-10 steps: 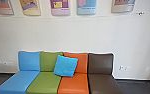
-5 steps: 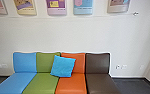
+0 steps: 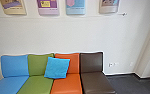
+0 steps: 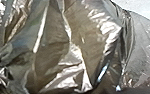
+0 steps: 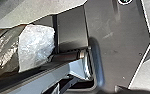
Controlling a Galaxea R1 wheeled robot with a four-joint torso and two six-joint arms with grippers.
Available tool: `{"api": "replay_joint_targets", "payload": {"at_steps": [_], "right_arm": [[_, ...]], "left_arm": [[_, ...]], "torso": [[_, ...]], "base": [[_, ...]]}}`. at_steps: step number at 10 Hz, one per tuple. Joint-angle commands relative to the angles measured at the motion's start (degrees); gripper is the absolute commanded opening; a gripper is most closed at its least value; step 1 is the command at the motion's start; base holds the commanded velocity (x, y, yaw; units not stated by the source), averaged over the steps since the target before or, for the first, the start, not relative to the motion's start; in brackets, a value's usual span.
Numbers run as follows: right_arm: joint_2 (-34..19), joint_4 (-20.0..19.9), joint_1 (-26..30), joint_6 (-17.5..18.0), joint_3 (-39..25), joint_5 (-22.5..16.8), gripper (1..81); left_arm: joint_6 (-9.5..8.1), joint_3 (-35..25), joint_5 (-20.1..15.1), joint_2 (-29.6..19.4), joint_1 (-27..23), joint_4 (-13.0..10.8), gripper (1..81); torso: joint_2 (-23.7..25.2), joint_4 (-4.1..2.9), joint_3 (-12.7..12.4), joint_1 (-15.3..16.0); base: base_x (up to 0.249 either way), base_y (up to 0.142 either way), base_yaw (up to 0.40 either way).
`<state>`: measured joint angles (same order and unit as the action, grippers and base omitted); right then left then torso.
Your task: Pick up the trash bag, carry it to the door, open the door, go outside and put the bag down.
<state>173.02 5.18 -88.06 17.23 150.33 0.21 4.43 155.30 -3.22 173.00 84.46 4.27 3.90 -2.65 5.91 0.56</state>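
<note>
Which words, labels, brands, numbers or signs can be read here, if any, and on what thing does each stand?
None can be read.
Purple poster: marks on its yellow patch, too small to read.
Beige poster and light blue poster: thin lines of print, too small to read.
Trash bag: no writing that I can see.

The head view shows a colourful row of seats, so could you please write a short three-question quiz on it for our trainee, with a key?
1. Multiple choice: in the head view, what colour is the rightmost seat?
(a) orange
(b) brown
(c) green

2. True or false: the blue cushion leans across the green backrest and the orange backrest.

3. Fill in the blank: the purple poster on the wall bears a small ____ label.

Key: 1 b; 2 true; 3 yellow.
</note>
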Motion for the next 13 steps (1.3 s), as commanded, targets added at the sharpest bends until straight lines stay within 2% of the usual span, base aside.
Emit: {"api": "replay_joint_targets", "payload": {"at_steps": [1, 13], "right_arm": [[0.9, 0.7, 2.5, -0.1, 0.7, -3.2, 81.1], [2.2, 0.3, 2.8, 0.2, 1.4, -3.3, 81.1]], "left_arm": [[0.23, -0.4, -4.3, 0.2, -2.5, -0.3, 1.0], [0.23, -0.2, -3.8, 0.9, -2.8, -0.3, 1.0]], "torso": [[0.0, 0.0, 0.0, 0.0], [0.0, 0.0, 0.0, 0.0]], "base": [[0.0, 0.0, -0.205], [0.0, 0.0, -0.28]]}}
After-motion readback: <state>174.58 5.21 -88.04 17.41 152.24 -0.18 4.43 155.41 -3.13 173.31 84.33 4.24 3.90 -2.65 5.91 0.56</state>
